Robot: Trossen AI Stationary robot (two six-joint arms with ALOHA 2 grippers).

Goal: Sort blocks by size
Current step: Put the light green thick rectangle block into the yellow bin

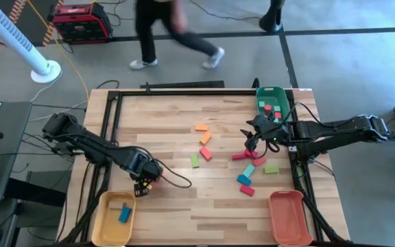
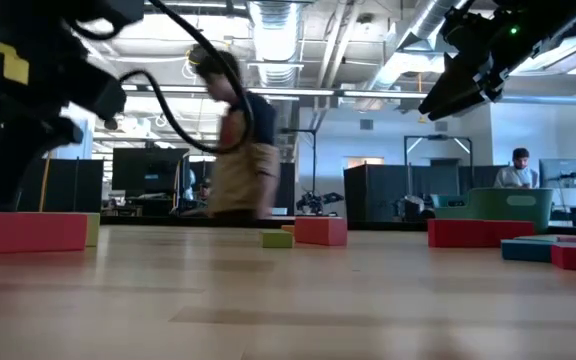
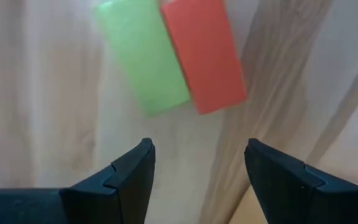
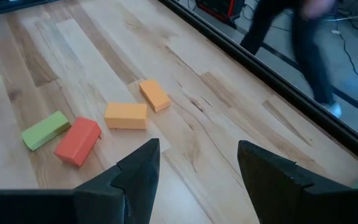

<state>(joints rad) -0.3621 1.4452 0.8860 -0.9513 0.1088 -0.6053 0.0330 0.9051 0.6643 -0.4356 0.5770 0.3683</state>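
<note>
Left gripper point(image 1: 141, 186): held near the yellow tray point(image 1: 103, 223), fingers apart, nothing between them, above a green block point(image 3: 143, 55) touching a red block point(image 3: 204, 53). Right gripper point(image 1: 252, 140): raised above the scattered blocks point(image 1: 249, 171), fingers apart, empty. One blue block point(image 1: 124, 214) is lodged in the yellow tray.

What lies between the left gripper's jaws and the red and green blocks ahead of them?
Nothing visible. Only bare tabletop separates the open left gripper from the green block and the red block, which lie side by side, touching.
</note>
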